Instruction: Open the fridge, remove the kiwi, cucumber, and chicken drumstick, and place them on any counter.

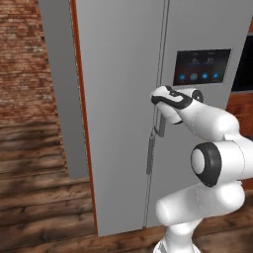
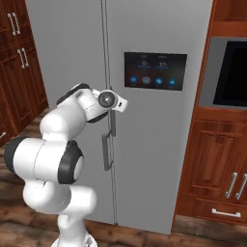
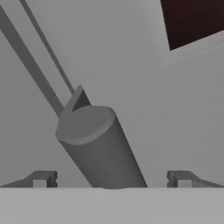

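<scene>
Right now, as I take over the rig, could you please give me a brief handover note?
Gripper: open, one fingertip either side of the fridge handle, not closed on it.
Fridge: both doors shut, so the kiwi, cucumber and drumstick cannot be seen.
Done: the hand is lined up at the handle.
Left: grip, pull the door open, take out the three foods, set them on a counter.

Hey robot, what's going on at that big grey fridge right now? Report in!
Pincer open, straddling the bar handle. Fridge doors closed. Nothing in the way.
</scene>
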